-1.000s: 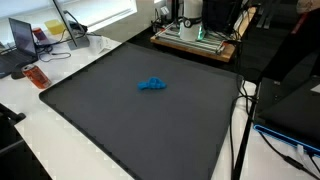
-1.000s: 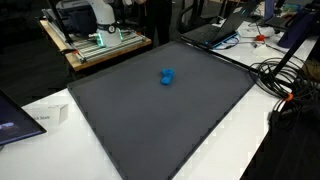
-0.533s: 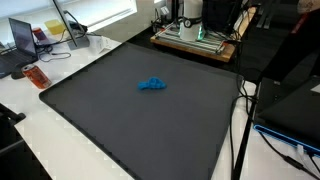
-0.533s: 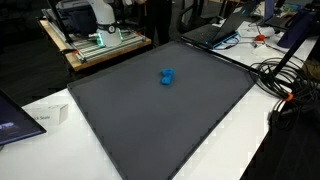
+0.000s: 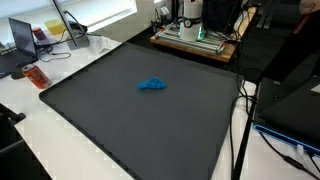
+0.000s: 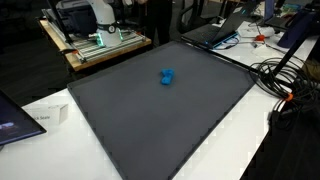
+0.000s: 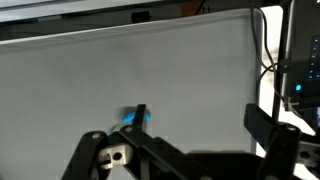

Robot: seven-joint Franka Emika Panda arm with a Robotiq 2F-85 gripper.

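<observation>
well, the pincer (image 7: 180,138) shows only in the wrist view, and only in part. its two dark fingers poke up from the bottom edge, and the rest is cut off. they stand wide apart with nothing held between them.

a thin dark bar stands in front of the blue lump (image 7: 129,121), so just a bit of blue peeks out. the lump lies out ahead of the pincer, not touching it, nearer one finger than the other. it is small and blurry there, and its shape is hard to tell.

in both exterior views the whole lump shows (image 5: 152,85). it is bright blue, bumpy and uneven, and low to the ground. it lies alone near the middle of a mat (image 5: 120,130).

the mat is flat, dark grey and dull, with straight edges. in the wrist view it looks pale and washed out. it rests on a smooth white table (image 5: 45,120).

off the mat's side, well away from the pincer, black cables (image 6: 285,85) curl in loops. an exterior view also shows a laptop (image 5: 22,35), half cut off at the edge.
</observation>
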